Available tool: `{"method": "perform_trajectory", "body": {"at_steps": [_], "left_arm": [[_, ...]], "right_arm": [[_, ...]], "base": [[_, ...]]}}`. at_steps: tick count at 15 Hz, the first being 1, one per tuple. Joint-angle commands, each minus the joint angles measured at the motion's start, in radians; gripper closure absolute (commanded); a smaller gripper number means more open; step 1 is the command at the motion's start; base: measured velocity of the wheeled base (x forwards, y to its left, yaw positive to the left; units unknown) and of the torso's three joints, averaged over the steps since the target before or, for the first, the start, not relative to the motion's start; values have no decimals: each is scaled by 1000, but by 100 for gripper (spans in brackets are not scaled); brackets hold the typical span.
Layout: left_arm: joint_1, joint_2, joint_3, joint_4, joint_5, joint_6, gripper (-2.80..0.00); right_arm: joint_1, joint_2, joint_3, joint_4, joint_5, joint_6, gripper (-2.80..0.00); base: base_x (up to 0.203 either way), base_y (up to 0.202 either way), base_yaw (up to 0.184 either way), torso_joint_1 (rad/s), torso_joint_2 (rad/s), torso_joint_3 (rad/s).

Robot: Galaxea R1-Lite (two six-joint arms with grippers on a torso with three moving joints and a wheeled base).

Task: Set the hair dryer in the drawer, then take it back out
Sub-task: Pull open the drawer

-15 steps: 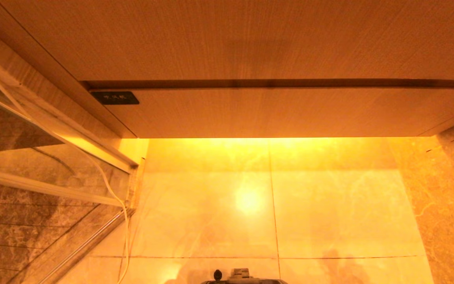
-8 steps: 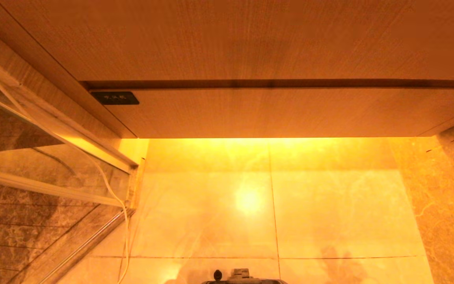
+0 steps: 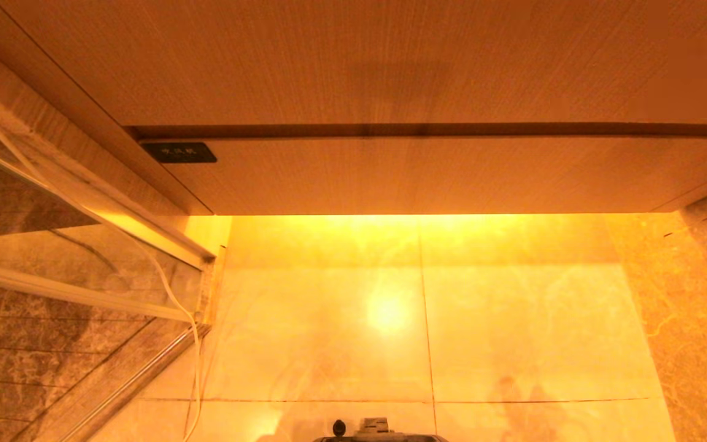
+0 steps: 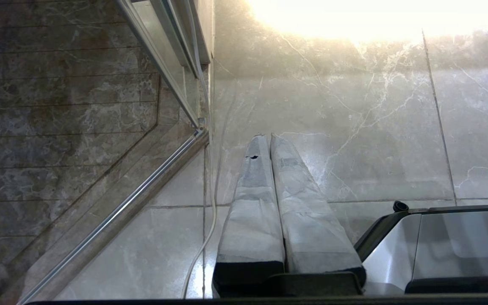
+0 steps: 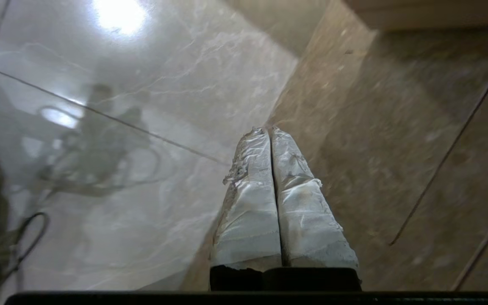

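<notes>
Left hand (image 4: 269, 140) is hanging parked over the floor, fingers pressed together, holding nothing. Drawer (image 3: 427, 175) w/ dark label (image 3: 179, 152) is sitting shut; no hair dryer in view. Right hand (image 5: 269, 131), closed and empty, is pointing at floor tiles. Prob. opening step: next move needs the drawer pulled out.

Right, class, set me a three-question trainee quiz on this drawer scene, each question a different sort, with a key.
1. True or false: the drawer is pulled out.
2. Where is the dark label on the drawer front? A) its left end B) its middle C) its right end
3. Fill in: both the left claw and the right claw have their fingers ____ and hold nothing.

Key:
1. False; its front sits closed under the wood panel.
2. A.
3. Shut; each hangs above the tiled floor, and no hair dryer shows in any view.
</notes>
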Motion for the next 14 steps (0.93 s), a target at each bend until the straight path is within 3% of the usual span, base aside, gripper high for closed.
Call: {"method": "perform_trajectory", "body": {"at_steps": [1, 3, 5, 8, 9, 10, 14], "left_arm": [[0, 0, 2, 0, 0, 0, 0], [0, 0, 2, 0, 0, 0, 0], [0, 0, 2, 0, 0, 0, 0], [0, 0, 2, 0, 0, 0, 0], [0, 0, 2, 0, 0, 1, 0], [0, 0, 2, 0, 0, 0, 0], [0, 0, 2, 0, 0, 1, 0]], "right_arm": [[7, 25, 0, -44, 5, -89, 0], [71, 59, 5, -108, 91, -145, 0], [80, 71, 8, -114, 176, -184, 0], [80, 92, 14, -114, 193, -210, 0], [79, 104, 9, -112, 210, -215, -100], [76, 111, 8, -110, 247, -218, -280], [72, 101, 10, -159, 254, -218, -280]], "base": [[0, 0, 0, 0, 0, 0], [0, 0, 0, 0, 0, 0], [0, 0, 0, 0, 0, 0], [0, 0, 0, 0, 0, 0], [0, 0, 0, 0, 0, 0], [0, 0, 0, 0, 0, 0], [0, 0, 0, 0, 0, 0]]}}
